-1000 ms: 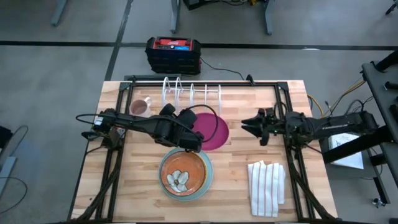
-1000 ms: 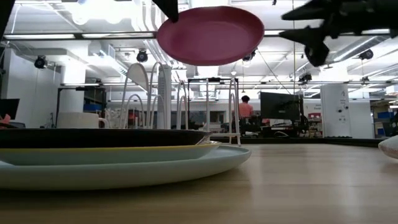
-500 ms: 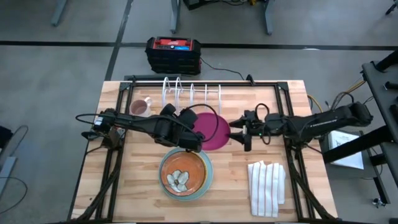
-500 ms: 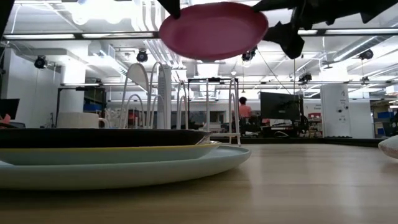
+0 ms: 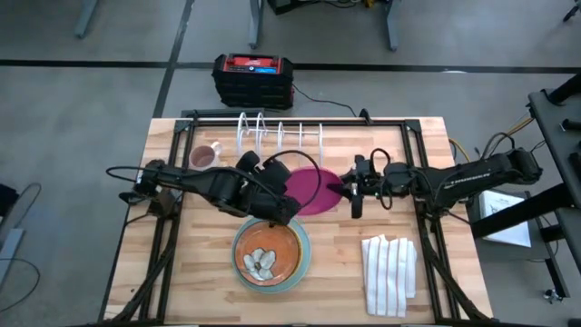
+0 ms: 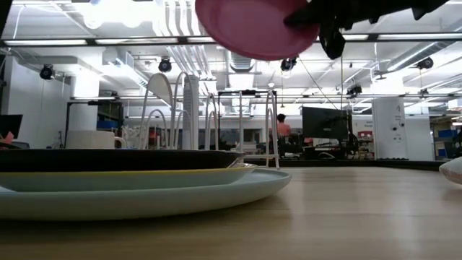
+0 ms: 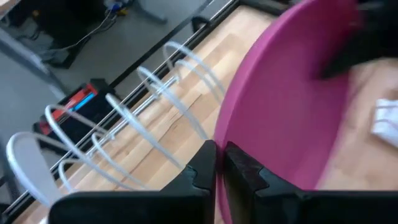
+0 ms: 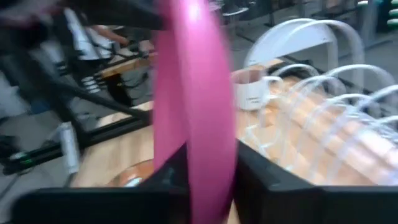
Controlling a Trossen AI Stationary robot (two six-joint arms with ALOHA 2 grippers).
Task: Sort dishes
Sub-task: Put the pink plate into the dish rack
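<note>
Above the middle of the wooden desk (image 5: 182, 272), the round magenta-pink plate (image 5: 309, 189) hangs in the air, gripped from both sides. The left gripper (image 5: 283, 202) is clamped on the plate's edge nearest the desk's left side, its dark fingers (image 7: 205, 171) pinched tight against the rim. The right gripper (image 5: 349, 193) has its jaws narrowed onto the opposite rim, the plate's edge seated between its two fingers (image 8: 261, 180). Near the desk's front edge, the round orange-brown plate with white marks (image 5: 268, 254) lies on top of a stack, with the pale teal-blue plate (image 6: 180, 198) at the bottom and the yellow speckled plate (image 6: 216, 175) between them. A white wire dish rack (image 5: 277, 134) stands at the desk's rear edge.
</note>
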